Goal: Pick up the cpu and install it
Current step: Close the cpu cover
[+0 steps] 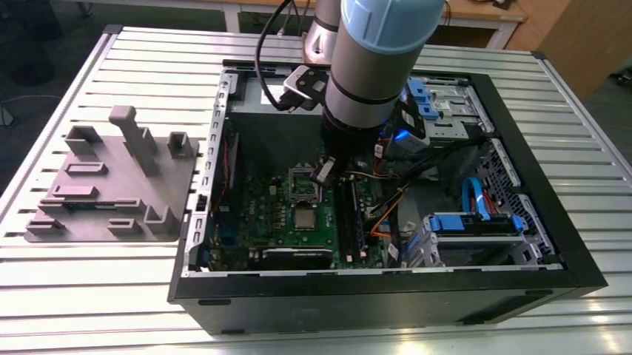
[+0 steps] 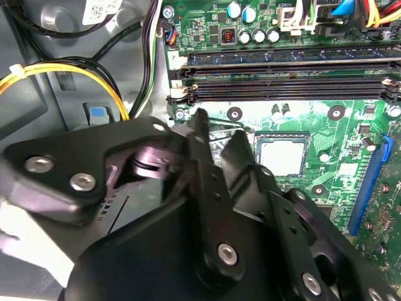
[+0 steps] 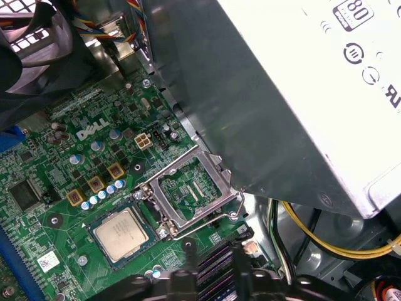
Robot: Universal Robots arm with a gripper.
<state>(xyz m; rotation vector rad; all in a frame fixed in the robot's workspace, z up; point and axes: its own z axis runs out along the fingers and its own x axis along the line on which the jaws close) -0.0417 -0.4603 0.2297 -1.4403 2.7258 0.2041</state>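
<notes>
One slatted metal table [image 1: 99, 296], open computer case [image 1: 395, 299], cpu [image 1: 303, 217] on motherboard [image 1: 259, 211], hand [image 2: 220, 128] slightly parted, empty.

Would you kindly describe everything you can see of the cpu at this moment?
The cpu is a small flat square chip with a matte silvery-grey metal top and a pale rim. It lies flat, face up, in its seat on the green motherboard, beside the hinged metal frame, which stands flipped open and does not cover it. Nothing grips it: the pincer hangs off to one side, jaws parted and empty.
</notes>
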